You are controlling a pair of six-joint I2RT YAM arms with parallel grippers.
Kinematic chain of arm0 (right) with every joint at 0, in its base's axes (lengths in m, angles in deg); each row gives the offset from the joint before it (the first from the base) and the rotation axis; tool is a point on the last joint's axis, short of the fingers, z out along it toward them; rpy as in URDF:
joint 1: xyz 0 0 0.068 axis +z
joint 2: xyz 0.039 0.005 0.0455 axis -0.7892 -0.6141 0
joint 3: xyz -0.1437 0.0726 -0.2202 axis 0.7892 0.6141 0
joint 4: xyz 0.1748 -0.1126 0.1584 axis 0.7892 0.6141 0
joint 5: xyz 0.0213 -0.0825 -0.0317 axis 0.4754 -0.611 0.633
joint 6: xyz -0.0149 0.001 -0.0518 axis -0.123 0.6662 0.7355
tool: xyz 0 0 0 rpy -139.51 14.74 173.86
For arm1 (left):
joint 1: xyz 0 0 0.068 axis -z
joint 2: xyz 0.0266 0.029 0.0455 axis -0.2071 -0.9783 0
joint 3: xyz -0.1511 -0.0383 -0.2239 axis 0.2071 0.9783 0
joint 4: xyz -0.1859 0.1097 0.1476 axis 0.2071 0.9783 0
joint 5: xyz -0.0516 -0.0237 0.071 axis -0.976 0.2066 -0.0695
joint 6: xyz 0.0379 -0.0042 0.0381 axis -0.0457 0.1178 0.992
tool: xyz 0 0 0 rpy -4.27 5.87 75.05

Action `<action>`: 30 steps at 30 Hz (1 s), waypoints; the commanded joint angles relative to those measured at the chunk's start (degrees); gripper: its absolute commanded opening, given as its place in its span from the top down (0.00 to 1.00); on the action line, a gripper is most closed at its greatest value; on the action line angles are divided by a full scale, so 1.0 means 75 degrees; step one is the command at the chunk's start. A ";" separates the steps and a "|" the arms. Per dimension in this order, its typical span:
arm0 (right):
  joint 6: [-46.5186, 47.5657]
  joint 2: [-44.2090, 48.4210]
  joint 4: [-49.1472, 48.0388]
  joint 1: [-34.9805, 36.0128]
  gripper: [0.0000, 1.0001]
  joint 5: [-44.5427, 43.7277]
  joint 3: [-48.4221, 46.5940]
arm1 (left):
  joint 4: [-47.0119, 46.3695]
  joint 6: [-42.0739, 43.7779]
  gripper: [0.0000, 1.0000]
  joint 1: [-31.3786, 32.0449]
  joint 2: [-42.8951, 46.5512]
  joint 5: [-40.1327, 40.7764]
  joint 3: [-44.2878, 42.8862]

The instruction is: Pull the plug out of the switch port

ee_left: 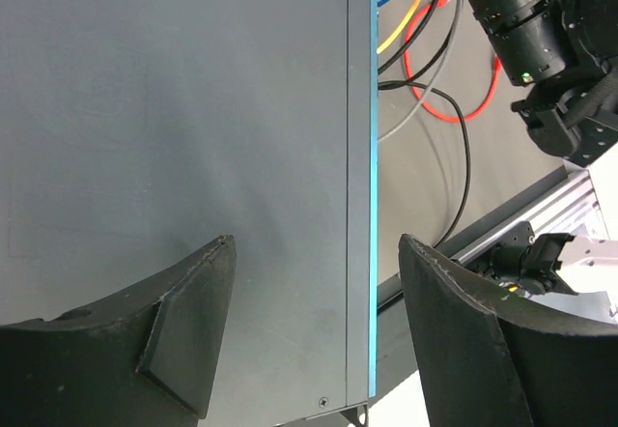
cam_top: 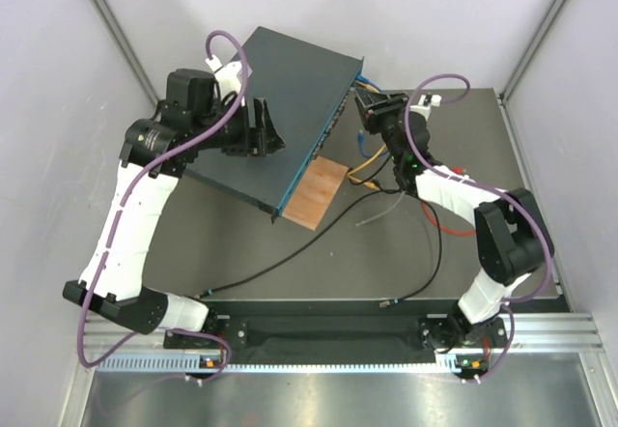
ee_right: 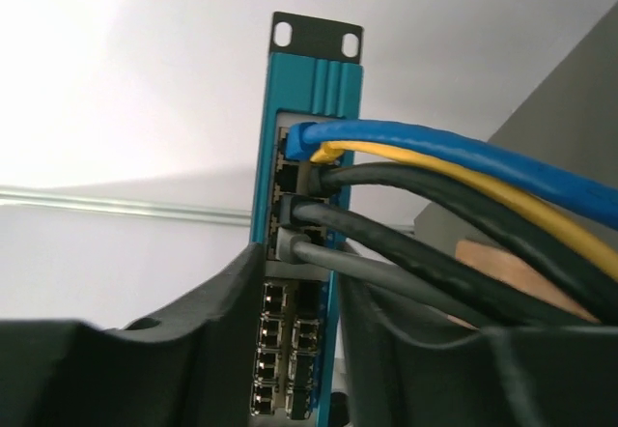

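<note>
The switch [cam_top: 280,89] lies at an angle at the back of the table, its port face turned right. My left gripper [cam_top: 263,139] rests over its flat top [ee_left: 174,108], jaws apart and empty, near the teal edge [ee_left: 373,205]. My right gripper [cam_top: 367,110] faces the ports. In the right wrist view, blue [ee_right: 301,139], yellow [ee_right: 326,152], black [ee_right: 323,181], dark grey [ee_right: 304,213] and light grey [ee_right: 290,247] plugs sit stacked in the sockets. The right gripper [ee_right: 299,265] is open, its tips either side of the face at the light grey plug, not closed on it.
A small brown board [cam_top: 314,192] lies against the switch's near corner. Several cables trail across the table, among them a red loop [cam_top: 446,222] and a long black lead [cam_top: 290,258]. Side walls close in; a metal rail [cam_top: 338,335] runs along the front.
</note>
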 commanded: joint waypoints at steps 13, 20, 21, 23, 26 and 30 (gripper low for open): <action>0.0412 -0.0942 -0.2232 0.0061 0.69 0.0176 -0.0355 | 0.0209 -0.0527 0.29 -0.0027 -0.0131 -0.0242 -0.0253; 0.0552 -0.1188 -0.1765 0.0072 0.69 0.0140 -0.0846 | 0.0408 -0.0469 0.29 -0.0027 -0.0130 -0.0254 -0.0370; 0.0588 -0.1200 -0.1612 0.0072 0.69 0.0187 -0.0917 | 0.0432 -0.0457 0.29 -0.0027 -0.0154 -0.0254 -0.0394; 0.0600 -0.1212 -0.1378 0.0073 0.70 0.0246 -0.1058 | 0.0467 -0.0422 0.29 -0.0027 -0.0236 -0.0265 -0.0452; 0.0693 -0.1282 -0.1120 0.0084 0.71 0.0363 -0.1304 | 0.0491 -0.0375 0.29 -0.0027 -0.0260 -0.0312 -0.0464; 0.0787 -0.1270 -0.0800 0.0096 0.77 0.0445 -0.1528 | 0.0537 -0.0305 0.29 -0.0027 -0.0283 -0.0335 -0.0429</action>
